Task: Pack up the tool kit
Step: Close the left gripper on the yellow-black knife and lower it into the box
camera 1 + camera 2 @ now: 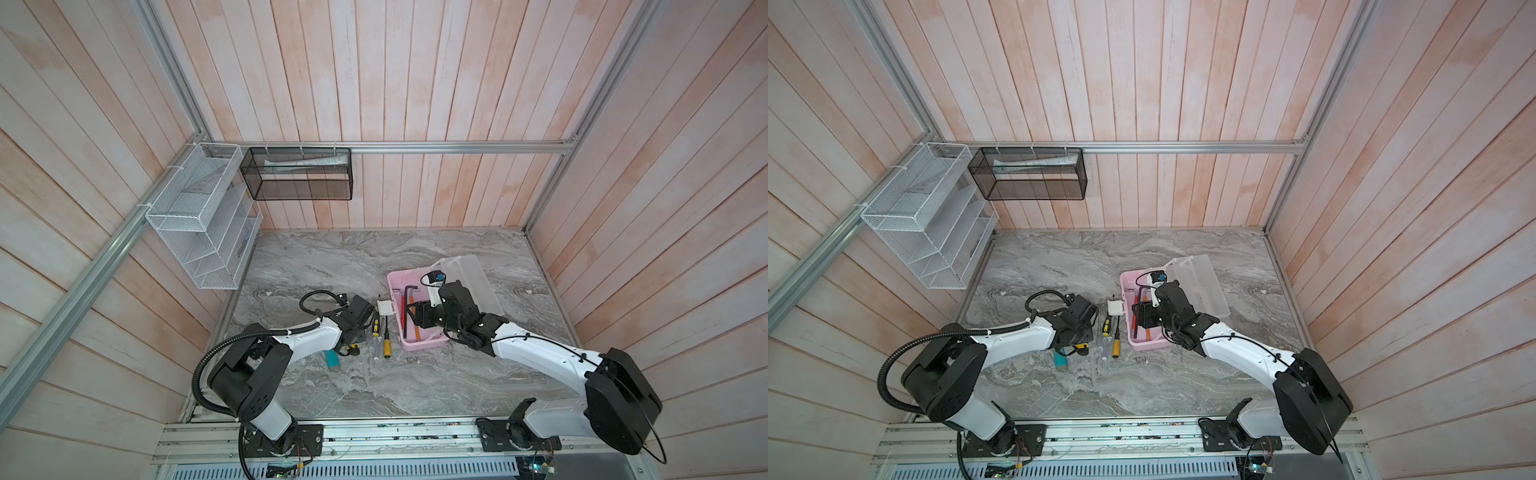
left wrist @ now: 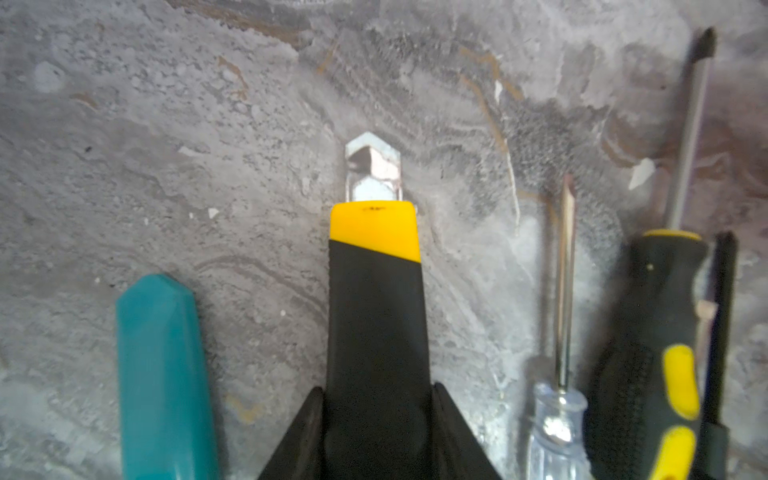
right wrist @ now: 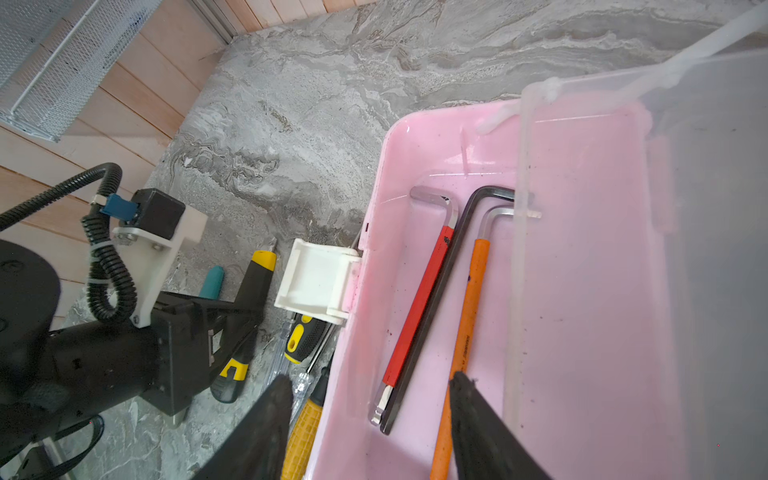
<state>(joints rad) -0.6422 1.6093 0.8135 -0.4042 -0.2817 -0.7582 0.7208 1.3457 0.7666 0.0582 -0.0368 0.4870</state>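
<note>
The pale pink case (image 1: 424, 344) (image 1: 1148, 345) lies open on the marble top, its frosted lid (image 1: 478, 286) (image 3: 623, 249) leaning back and its white latch (image 3: 316, 278) hanging outward. Three hex keys lie inside: red (image 3: 419, 299), black (image 3: 440, 291) and orange (image 3: 469, 311). My right gripper (image 3: 370, 399) (image 1: 415, 316) hovers open over the case's left wall, holding nothing. Left of the case, my left gripper (image 2: 376, 415) (image 1: 351, 338) is shut on a black-and-yellow utility knife (image 2: 376, 311) low over the table. Beside it lie a teal knife (image 2: 162, 374) and screwdrivers (image 2: 652, 332) (image 1: 387, 347).
A clear-handled screwdriver (image 2: 561, 428) lies between the held knife and the black-and-yellow one. A white mesh basket (image 1: 195, 216) and a black mesh basket (image 1: 299, 174) hang on the rails at the back left. Wooden walls close in the table on three sides.
</note>
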